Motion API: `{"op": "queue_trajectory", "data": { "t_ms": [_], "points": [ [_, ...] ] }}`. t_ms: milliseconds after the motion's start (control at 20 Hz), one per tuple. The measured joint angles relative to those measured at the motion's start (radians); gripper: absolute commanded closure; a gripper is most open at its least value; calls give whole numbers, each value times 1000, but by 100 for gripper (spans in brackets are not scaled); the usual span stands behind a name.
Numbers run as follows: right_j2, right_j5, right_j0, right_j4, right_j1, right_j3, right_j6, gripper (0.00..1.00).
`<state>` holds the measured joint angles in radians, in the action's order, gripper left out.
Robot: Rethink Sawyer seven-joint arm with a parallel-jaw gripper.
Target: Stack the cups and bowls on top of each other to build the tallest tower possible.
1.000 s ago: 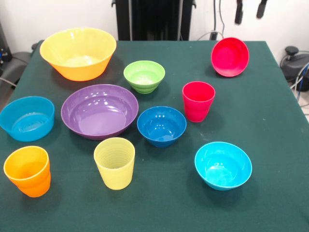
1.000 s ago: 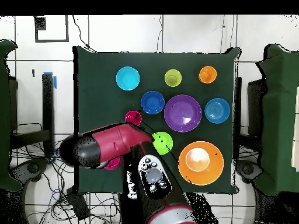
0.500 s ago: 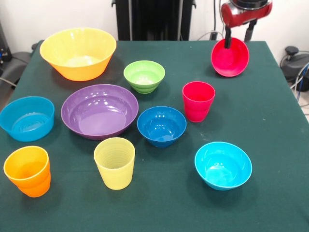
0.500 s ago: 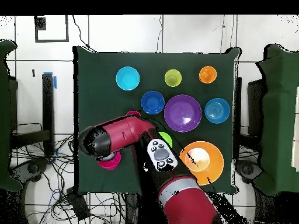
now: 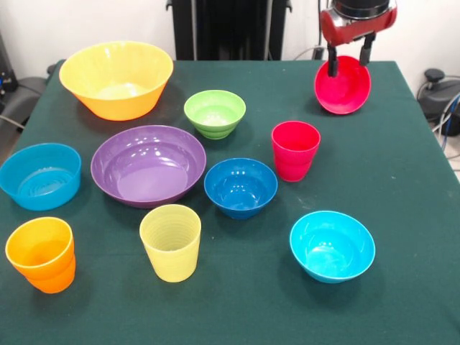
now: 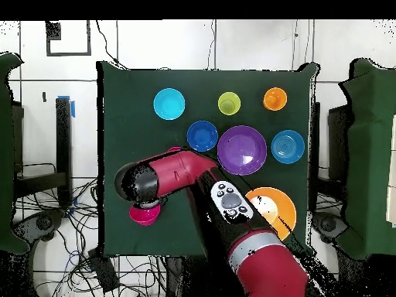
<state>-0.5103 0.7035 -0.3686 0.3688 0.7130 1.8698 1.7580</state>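
Fingers [image 5: 349,61] spread wide, empty, hovering above and in front of my tilted red bowl's [image 5: 343,86] upper rim at the desk's [image 5: 402,180] far corner; I'd drop lower and pinch that rim squarely so it won't slip.

No legible text, label, brand, number or sign on anything in either view. Cups and bowls are plain glossy plastic with no printing showing; green table cover [image 5: 402,187] is unmarked. Arm's control pad [image 6: 228,199] shows a few round buttons in the overhead view, but any marks on them are too small to read.
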Motion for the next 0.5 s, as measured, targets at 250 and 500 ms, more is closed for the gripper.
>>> {"op": "queue_trajectory", "data": {
  "t_ms": [250, 500],
  "points": [
    [-20, 0, -20, 0, 0, 0, 0, 0],
    [-33, 0, -27, 1, -1, 0, 0, 0]
  ]
}}
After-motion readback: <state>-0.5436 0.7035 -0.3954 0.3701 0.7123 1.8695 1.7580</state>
